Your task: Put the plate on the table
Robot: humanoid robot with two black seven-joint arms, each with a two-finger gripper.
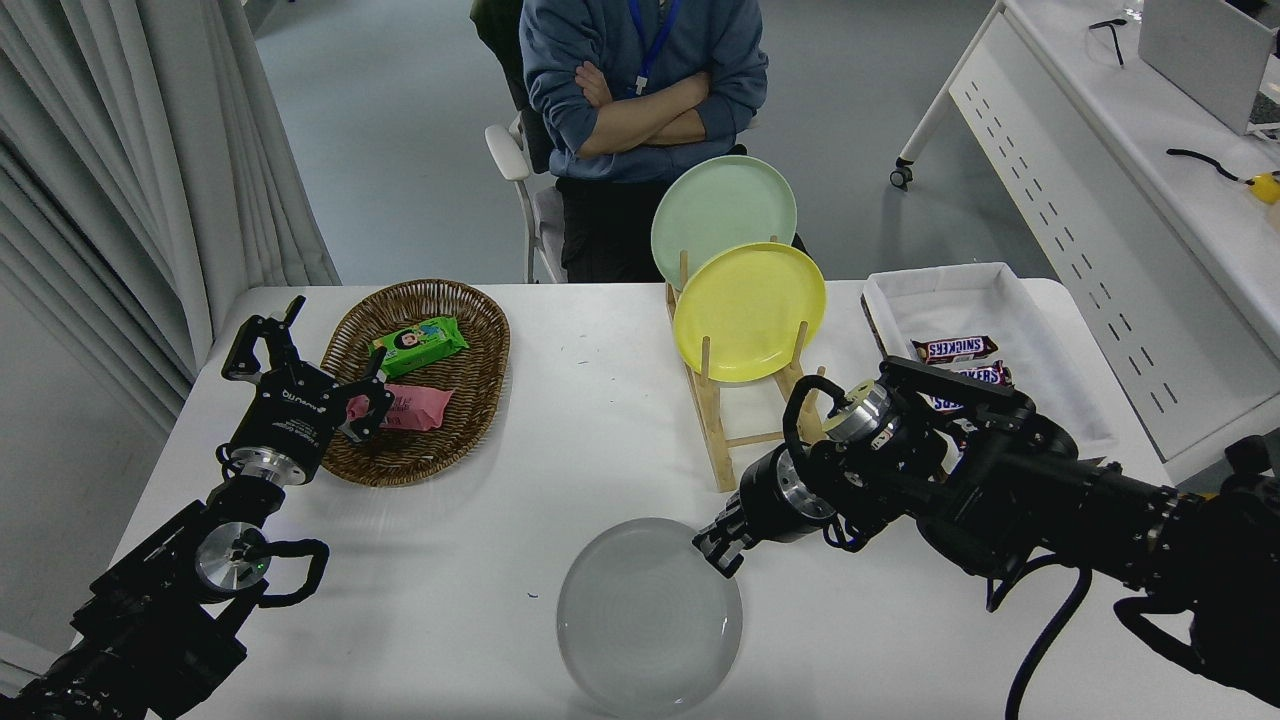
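The big white counter [480,560] has a smooth top and round corners. A round, shiny, light-grey plate [648,616] lies flat on it at the near edge, a bit right of the middle. At the far left sits an oval brown woven basket [478,400]. Near the far edge, right of the middle, stands a light wooden plate rack [716,440] with thin upright pegs. At the far right sits a white box-shaped tray [960,292] with low walls. A tiny dark speck [531,595] marks the white top just left of the grey plate.
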